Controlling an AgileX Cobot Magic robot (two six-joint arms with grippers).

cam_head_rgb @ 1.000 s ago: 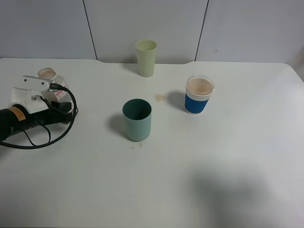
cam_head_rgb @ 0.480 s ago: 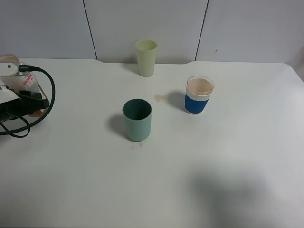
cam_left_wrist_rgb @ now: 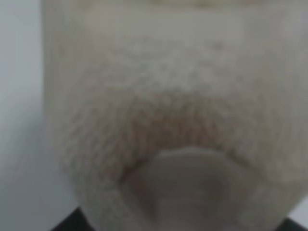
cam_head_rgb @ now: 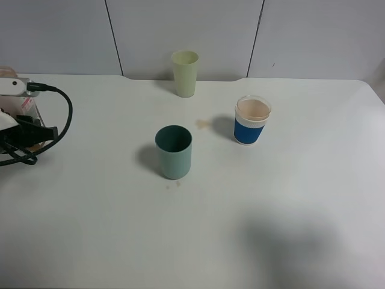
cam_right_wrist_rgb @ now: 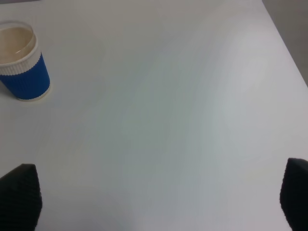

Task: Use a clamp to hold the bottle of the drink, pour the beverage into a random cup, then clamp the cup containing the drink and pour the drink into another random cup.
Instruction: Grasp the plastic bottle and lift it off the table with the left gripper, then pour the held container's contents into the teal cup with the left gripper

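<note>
My left gripper [cam_head_rgb: 19, 120] is at the far left edge of the table, shut on the drink bottle [cam_head_rgb: 28, 107], a pale bottle with a pink label. The blurred bottle [cam_left_wrist_rgb: 168, 110] fills the left wrist view. A blue paper cup [cam_head_rgb: 252, 120] holding light brown drink stands right of centre and also shows in the right wrist view [cam_right_wrist_rgb: 21, 65]. An empty teal cup [cam_head_rgb: 174, 152] stands at the centre. A pale green cup [cam_head_rgb: 185, 73] stands at the back. My right gripper [cam_right_wrist_rgb: 157, 192] is open over bare table, out of the exterior view.
A small brown spill [cam_head_rgb: 203, 124] lies between the teal and blue cups, and a few drops [cam_head_rgb: 173, 185] lie in front of the teal cup. A black cable [cam_head_rgb: 60, 117] loops off the left arm. The table's right edge [cam_right_wrist_rgb: 284, 43] is near my right gripper.
My left gripper has carried the bottle left from near the table's left-middle to its far left edge. The cups have not moved.
</note>
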